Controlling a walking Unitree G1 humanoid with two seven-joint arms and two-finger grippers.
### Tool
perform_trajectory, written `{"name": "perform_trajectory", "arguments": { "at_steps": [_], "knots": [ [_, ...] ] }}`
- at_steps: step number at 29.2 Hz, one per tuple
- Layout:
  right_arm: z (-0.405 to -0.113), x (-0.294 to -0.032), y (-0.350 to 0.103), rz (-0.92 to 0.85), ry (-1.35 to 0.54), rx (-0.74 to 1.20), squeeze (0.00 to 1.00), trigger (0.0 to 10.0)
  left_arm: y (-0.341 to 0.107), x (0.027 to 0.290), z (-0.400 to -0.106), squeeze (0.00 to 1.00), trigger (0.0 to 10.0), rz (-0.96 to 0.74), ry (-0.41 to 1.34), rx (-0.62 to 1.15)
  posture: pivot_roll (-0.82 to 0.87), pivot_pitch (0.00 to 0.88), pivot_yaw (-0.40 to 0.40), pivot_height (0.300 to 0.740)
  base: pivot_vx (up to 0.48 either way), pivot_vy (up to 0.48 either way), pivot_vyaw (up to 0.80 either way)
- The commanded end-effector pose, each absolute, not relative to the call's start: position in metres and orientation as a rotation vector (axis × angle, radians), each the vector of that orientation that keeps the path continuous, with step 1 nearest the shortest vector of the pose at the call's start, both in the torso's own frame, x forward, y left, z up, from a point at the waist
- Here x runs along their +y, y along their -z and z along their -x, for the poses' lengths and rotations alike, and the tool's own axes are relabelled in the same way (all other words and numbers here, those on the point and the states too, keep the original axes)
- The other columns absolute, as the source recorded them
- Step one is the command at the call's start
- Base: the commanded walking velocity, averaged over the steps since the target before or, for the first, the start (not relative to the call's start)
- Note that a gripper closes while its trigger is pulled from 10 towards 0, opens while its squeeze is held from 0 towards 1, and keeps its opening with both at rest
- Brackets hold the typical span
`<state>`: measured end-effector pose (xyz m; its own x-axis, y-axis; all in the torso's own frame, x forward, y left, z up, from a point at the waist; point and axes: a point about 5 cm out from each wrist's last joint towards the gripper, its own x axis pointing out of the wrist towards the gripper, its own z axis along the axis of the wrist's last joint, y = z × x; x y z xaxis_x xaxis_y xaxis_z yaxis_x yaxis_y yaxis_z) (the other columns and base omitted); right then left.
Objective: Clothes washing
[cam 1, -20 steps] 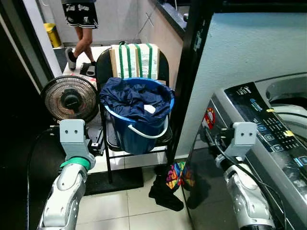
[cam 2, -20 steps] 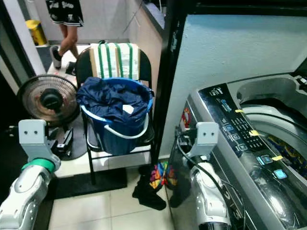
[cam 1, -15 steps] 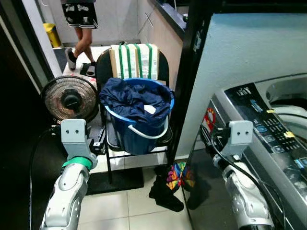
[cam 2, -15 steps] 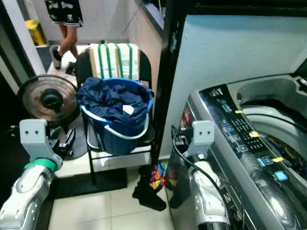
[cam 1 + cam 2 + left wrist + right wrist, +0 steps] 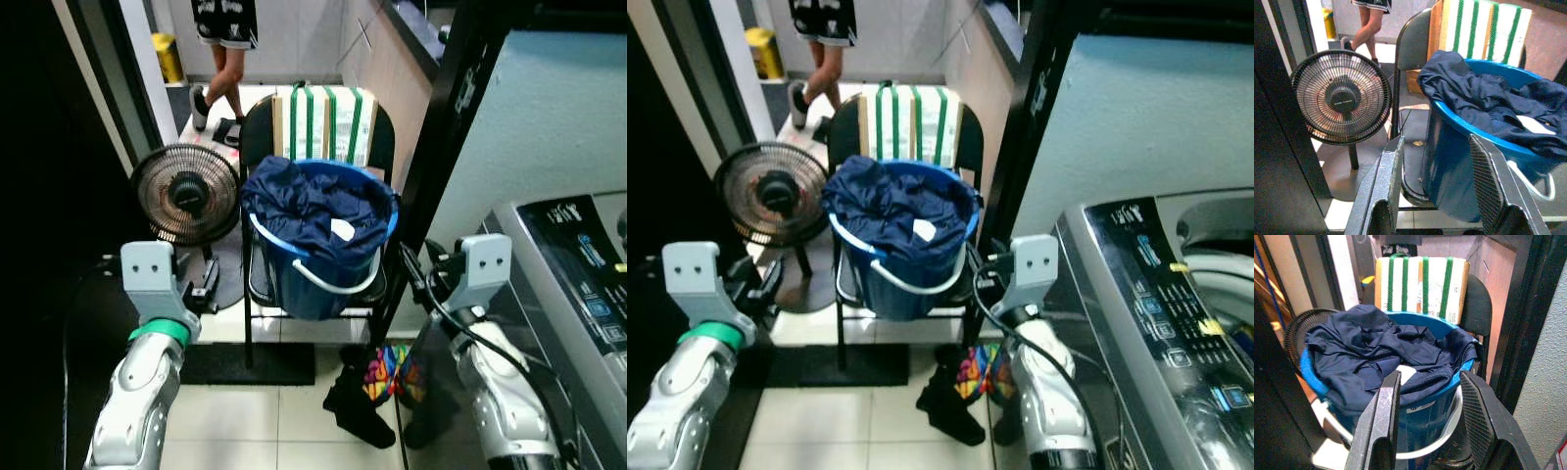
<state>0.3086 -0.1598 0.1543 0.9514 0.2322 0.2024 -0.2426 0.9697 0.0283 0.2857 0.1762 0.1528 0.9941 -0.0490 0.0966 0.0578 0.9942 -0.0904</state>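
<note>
A blue bucket (image 5: 323, 284) heaped with dark navy clothes (image 5: 304, 201) stands on a black chair (image 5: 260, 132) straight ahead. The washing machine (image 5: 1156, 294) is at my right, its control panel facing up. A black garment and a colourful one (image 5: 377, 392) lie on the floor by the chair's right leg. My left gripper (image 5: 1435, 196) is open, level with the bucket's left side and short of it. My right gripper (image 5: 1427, 426) is open too, facing the bucket's front from a little way off, with nothing between its fingers.
A standing fan (image 5: 186, 191) is on the floor left of the chair. A green-striped box (image 5: 323, 122) leans on the chair's back. A black post (image 5: 441, 166) rises between chair and machine. A person (image 5: 225, 49) stands in the doorway beyond.
The whole picture has shifted right, so the camera turned left toward the chair. Bucket and clothes have not moved. Both grippers are still open and hold nothing.
</note>
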Motion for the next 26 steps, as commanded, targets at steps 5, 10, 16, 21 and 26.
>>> {"name": "perform_trajectory", "arguments": {
  "at_steps": [5,10,16,21,26],
  "knots": [
    [-0.3086,-0.1497,-0.1565,-0.004,-0.304,-0.219,0.0,10.0,-0.1503,0.1798,-0.2811,0.0,10.0,0.084,0.05,-0.087,0.1,0.013,0.034,0.74,0.368,0.0,0.48],
    [-0.3082,-0.1496,-0.1581,-0.023,-0.3,-0.236,0.0,10.0,-0.1499,0.1803,-0.28,0.0,10.0,0.08,0.051,-0.086,0.1,0.013,0.034,0.74,0.366,0.0,0.8],
    [-0.308,-0.1488,-0.1587,-0.046,-0.301,-0.22,0.0,10.0,-0.1502,0.1814,-0.2778,0.0,10.0,0.084,0.052,-0.085,0.1,0.023,0.033,0.74,0.366,0.0,0.0],
    [-0.3078,-0.1492,-0.1581,-0.039,-0.297,-0.221,0.0,10.0,-0.1506,0.1821,-0.2771,0.0,10.0,0.101,0.055,-0.089,0.1,0.026,0.034,0.74,0.363,0.0,0.0],
    [-0.3085,-0.1507,-0.1581,-0.032,-0.286,-0.221,0.0,10.0,-0.1515,0.1818,-0.2766,0.0,10.0,0.136,0.066,-0.089,0.1,0.026,0.034,0.74,0.194,0.0,0.0]
  ]
}}
